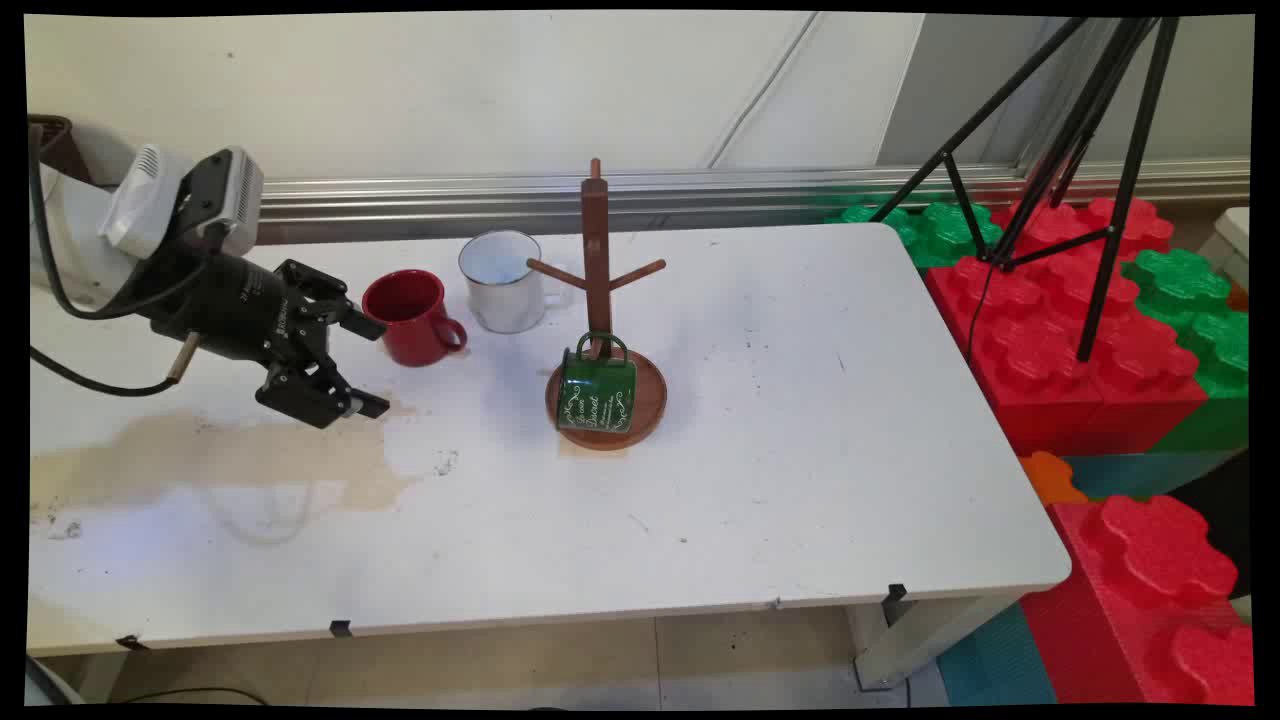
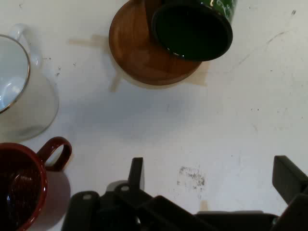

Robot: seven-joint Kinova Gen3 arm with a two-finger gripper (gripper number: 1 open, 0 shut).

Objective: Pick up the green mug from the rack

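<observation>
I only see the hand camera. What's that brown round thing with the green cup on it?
Observer: The base of a wooden mug tree; its post stands up with two bare pegs.
Operator: Is the cup hanging?
Observer: Yes, the green mug hangs from a peg, handle up beside the post.
Operator: What's past the table?
Observer: Big red and green blocks with a black tripod on them.
</observation>
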